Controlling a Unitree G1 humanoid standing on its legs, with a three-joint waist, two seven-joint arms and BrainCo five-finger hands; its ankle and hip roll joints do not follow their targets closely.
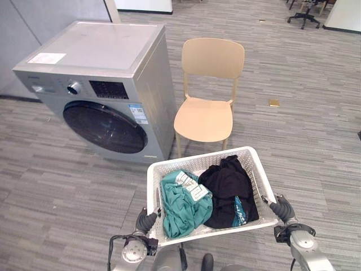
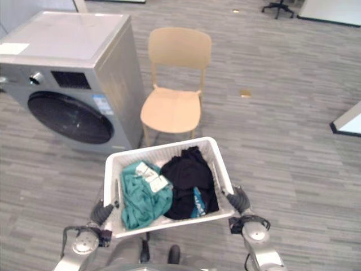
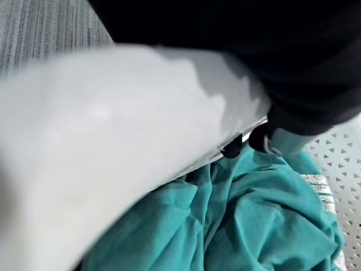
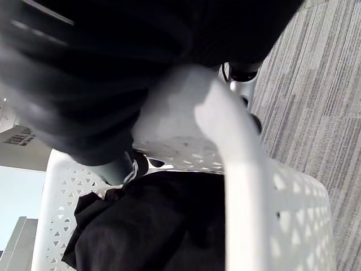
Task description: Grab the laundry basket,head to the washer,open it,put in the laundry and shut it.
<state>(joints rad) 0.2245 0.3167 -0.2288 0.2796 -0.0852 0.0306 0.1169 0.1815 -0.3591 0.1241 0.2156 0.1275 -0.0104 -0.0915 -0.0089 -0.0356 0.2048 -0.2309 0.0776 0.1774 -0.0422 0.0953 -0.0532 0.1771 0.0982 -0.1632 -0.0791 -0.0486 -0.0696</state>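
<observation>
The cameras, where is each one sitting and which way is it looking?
Left eye view: on the head, looking down at the white basket, washer, chair; both arms show.
Right eye view: beside it, same scene.
Left wrist view: on the left robot hand, facing the basket rim and teal cloth.
Right wrist view: on the right robot hand, facing the rim and black cloth.
All share the basket.
</observation>
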